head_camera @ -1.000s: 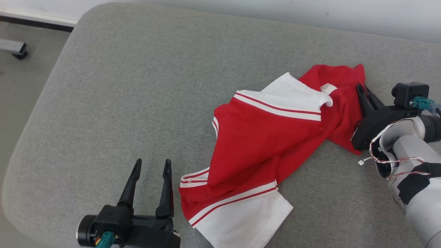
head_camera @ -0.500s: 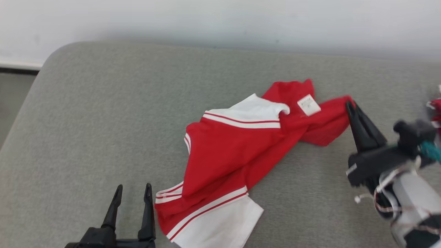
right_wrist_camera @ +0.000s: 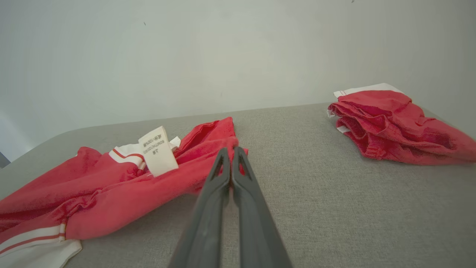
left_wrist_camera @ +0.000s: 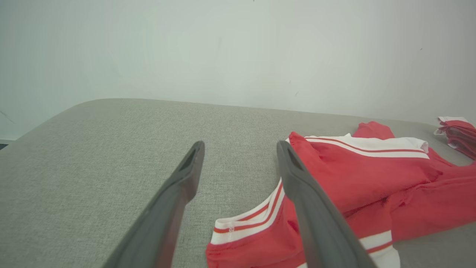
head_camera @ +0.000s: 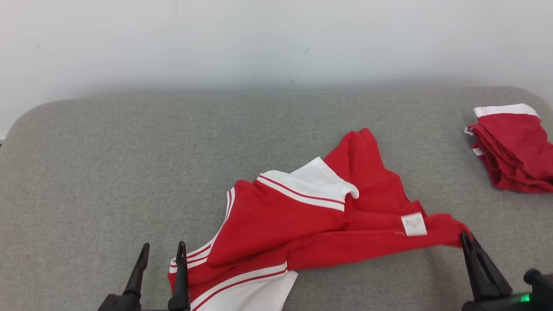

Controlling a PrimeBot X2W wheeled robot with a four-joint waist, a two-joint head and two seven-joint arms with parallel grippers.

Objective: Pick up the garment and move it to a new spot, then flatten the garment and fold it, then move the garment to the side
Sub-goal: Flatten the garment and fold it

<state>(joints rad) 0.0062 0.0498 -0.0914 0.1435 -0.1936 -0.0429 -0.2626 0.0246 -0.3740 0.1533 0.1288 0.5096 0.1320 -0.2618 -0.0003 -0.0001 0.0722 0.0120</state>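
A red garment (head_camera: 302,220) with white striped bands lies crumpled on the grey padded surface (head_camera: 129,151), its white label (head_camera: 413,224) facing up. My right gripper (head_camera: 465,236) is shut on the garment's red right-hand corner, and the cloth is drawn into a long taut fold. In the right wrist view the right gripper (right_wrist_camera: 230,150) pinches the red edge of the garment (right_wrist_camera: 111,190) beside the label (right_wrist_camera: 158,150). My left gripper (head_camera: 163,246) stands open just left of the garment's striped hem. In the left wrist view the left gripper (left_wrist_camera: 240,147) holds nothing, and the garment (left_wrist_camera: 364,171) lies to its right.
A folded pile of red and white garments (head_camera: 514,147) sits at the far right of the surface, also in the right wrist view as the pile (right_wrist_camera: 390,126). A white wall (head_camera: 276,39) rises behind. The surface's rounded left corner (head_camera: 17,125) drops away.
The head camera has tilted up and swung right. My right gripper, shut on the red corner, has drawn it toward me and rightward, stretching the cloth. The left gripper stays open.
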